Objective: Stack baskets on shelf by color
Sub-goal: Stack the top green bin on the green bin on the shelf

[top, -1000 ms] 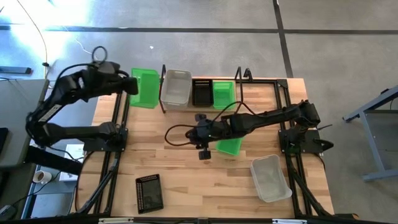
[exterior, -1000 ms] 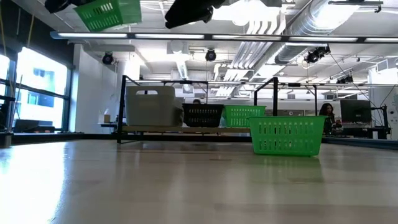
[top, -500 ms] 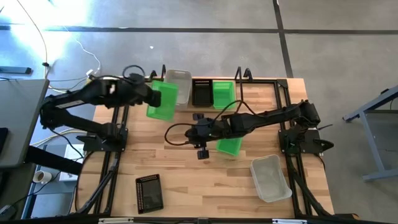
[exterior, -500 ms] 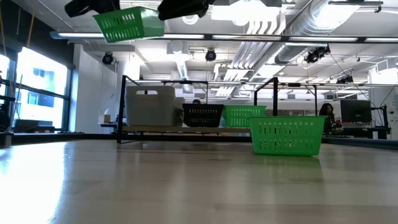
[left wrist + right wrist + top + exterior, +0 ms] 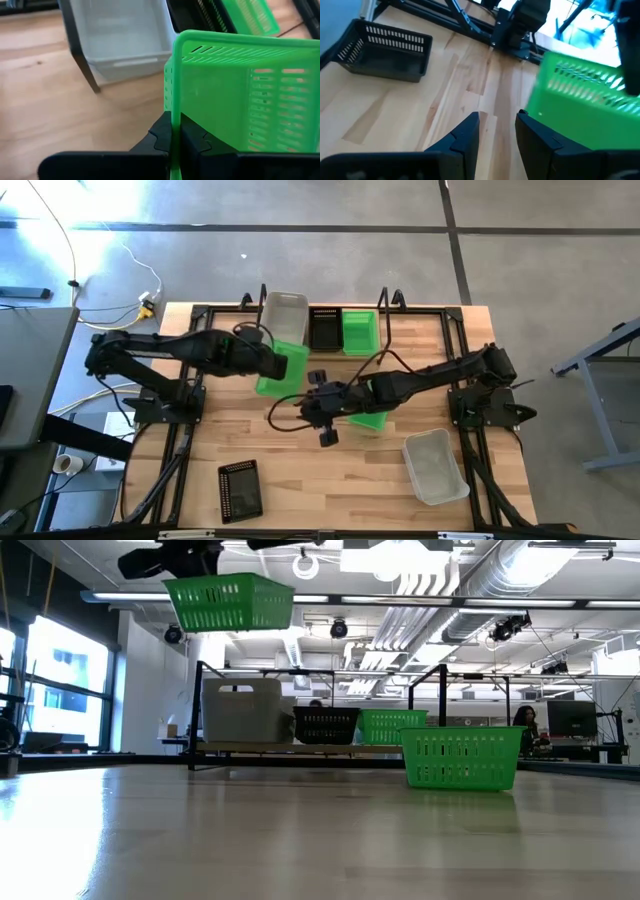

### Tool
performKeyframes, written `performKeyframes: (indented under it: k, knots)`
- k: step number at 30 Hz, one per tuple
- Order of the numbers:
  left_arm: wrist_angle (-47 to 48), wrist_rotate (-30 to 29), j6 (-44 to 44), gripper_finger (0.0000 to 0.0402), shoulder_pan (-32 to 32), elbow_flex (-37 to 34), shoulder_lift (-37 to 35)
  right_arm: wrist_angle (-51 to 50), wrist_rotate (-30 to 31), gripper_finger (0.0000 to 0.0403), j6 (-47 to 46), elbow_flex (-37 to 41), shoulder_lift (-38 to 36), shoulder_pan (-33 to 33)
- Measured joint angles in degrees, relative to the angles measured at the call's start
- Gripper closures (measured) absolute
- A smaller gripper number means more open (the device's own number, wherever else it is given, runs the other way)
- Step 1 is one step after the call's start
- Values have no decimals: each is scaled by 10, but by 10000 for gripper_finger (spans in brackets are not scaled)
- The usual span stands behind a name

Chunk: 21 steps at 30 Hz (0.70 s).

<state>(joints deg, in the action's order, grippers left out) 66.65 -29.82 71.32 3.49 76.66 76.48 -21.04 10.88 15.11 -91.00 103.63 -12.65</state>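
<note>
My left gripper (image 5: 264,362) is shut on a bright green basket (image 5: 285,370) and carries it high over the table's middle, in front of the shelf (image 5: 300,748). On the shelf plank stand a whitish basket (image 5: 283,315), a black one (image 5: 325,328) and a green one (image 5: 358,330). My right gripper (image 5: 497,132) is open and holds nothing; it hovers just right of the carried basket. A second green basket (image 5: 462,758) stands on the tabletop under my right arm. My left gripper pinches the rim of the green basket's long side wall (image 5: 174,117), one finger inside the basket and one outside. It reaches in from the table's left. The basket is lifted clear (image 5: 230,602) and hangs nearly upright, slightly tilted.
A whitish basket (image 5: 435,465) lies on the table near the right near corner, and a black basket (image 5: 240,488) sits near the left near edge. The shelf's black uprights (image 5: 197,710) stand at its ends. Bare wood lies between the two loose baskets.
My left gripper has swung the green basket from near the table's far left corner rightward and nearer, to over the table's middle, staying shut on it. The basket has stayed high. My right gripper has shifted slightly toward the near edge.
</note>
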Motion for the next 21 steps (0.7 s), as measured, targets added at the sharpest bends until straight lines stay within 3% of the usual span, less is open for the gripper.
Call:
performKeyframes:
  k: [13,21]
  knots:
    - [-10,9,90,401,-42,0,57,0,-26,289,-2,0,1,-3]
    - [-70,20,95,401,-45,0,71,-18,-18,289,-14,0,20,-5]
